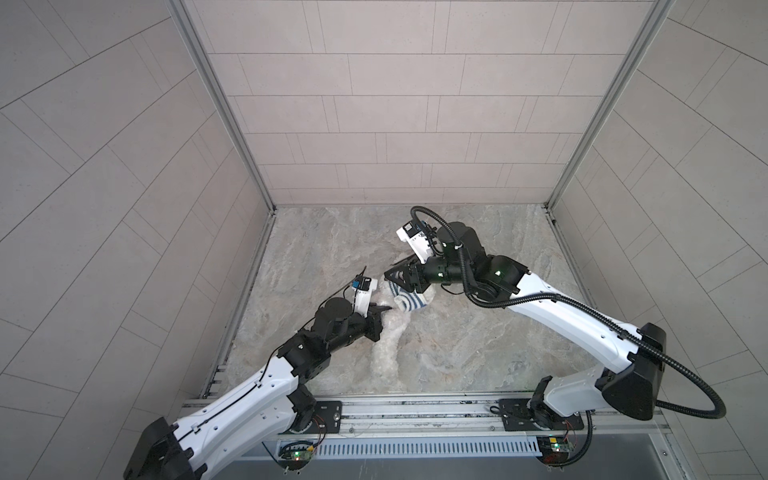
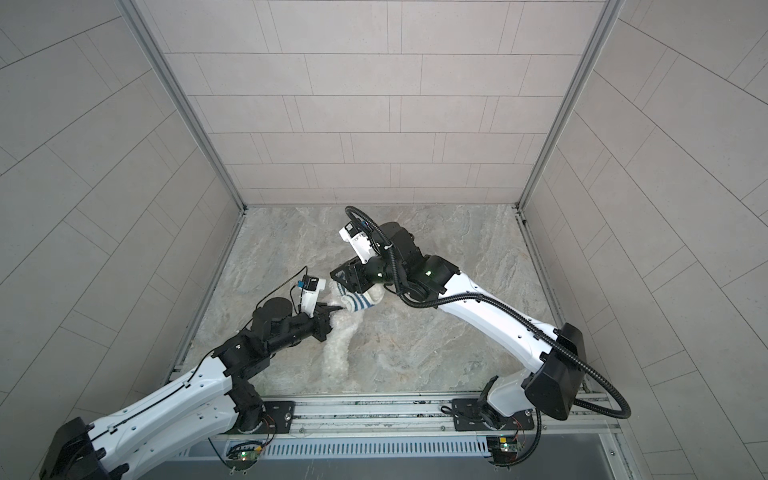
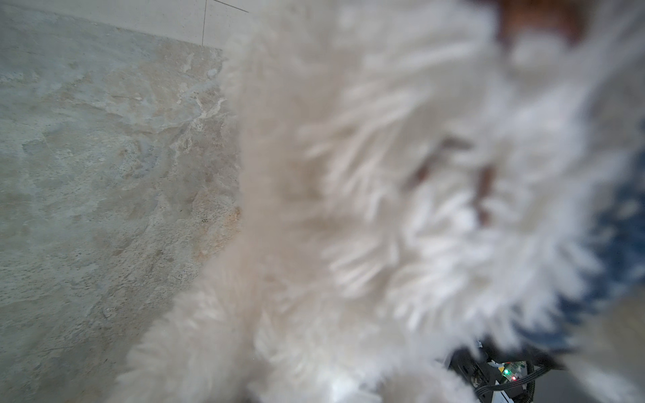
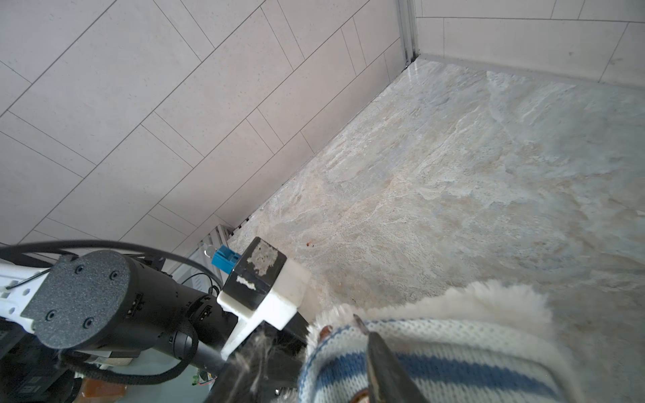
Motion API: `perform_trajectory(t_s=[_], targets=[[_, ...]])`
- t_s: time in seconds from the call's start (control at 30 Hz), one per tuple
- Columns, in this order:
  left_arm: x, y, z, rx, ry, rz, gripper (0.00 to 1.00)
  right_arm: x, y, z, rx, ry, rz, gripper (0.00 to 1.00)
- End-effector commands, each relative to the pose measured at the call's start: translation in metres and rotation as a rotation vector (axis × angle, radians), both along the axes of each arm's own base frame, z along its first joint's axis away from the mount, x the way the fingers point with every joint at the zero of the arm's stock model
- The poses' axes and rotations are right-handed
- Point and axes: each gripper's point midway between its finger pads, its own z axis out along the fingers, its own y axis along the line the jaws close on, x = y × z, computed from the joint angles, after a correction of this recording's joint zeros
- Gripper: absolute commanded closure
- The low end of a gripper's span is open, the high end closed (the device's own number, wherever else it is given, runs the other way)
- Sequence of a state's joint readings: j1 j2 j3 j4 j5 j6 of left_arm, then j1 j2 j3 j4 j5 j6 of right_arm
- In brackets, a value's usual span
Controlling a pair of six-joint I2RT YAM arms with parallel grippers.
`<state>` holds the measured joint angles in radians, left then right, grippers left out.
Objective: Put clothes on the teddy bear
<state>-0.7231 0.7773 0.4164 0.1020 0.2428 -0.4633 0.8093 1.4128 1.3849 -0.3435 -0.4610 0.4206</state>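
On your tabletop (image 1: 478, 332), left jaws are at the fluffy white teddy bear (image 1: 386, 349); right jaws gape above its blue-striped shirt (image 1: 409, 301).

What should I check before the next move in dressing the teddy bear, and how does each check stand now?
1. The right gripper is free of the cloth: ok. Its jaws stand apart and one finger lies over the striped shirt.
2. The shirt is pulled down over the teddy bear: not ok. It is bunched at the upper end, and the fur below it is bare.
3. The left gripper has a hold on the bear: cannot tell. Fur fills the left wrist view.
4. The bear's limbs are through the sleeves: cannot tell, hidden.
5. The bear rests on the table: ok.
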Motion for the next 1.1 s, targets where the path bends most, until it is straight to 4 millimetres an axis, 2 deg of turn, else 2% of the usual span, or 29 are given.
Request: perform_trajectory(t_s=[0.0, 0.37, 0.53, 0.77, 0.93, 1.07], targets=[[0.004, -0.004, 0.029, -0.096, -0.08, 0.005, 1.0, -0.008, -0.012, 0.017, -0.02, -0.021, -0.028, 0.49], [0.014, 0.006, 0.022, -0.125, -0.052, 0.081, 1.0, -0.03, -0.016, 0.054, -0.014, -0.058, -0.031, 0.44], [0.016, 0.012, 0.019, -0.139, -0.059, 0.115, 1.0, -0.04, -0.037, 0.07, 0.0, -0.063, -0.071, 0.47], [0.014, 0.013, 0.022, -0.153, -0.095, 0.105, 1.0, -0.042, -0.067, 0.046, -0.076, 0.021, -0.16, 0.64], [0.01, 0.011, 0.026, -0.161, -0.115, 0.08, 1.0, -0.038, -0.07, 0.029, -0.12, 0.058, -0.18, 0.7], [0.006, 0.009, 0.028, -0.163, -0.125, 0.053, 1.0, -0.032, -0.066, 0.022, -0.129, 0.07, -0.184, 0.71]])
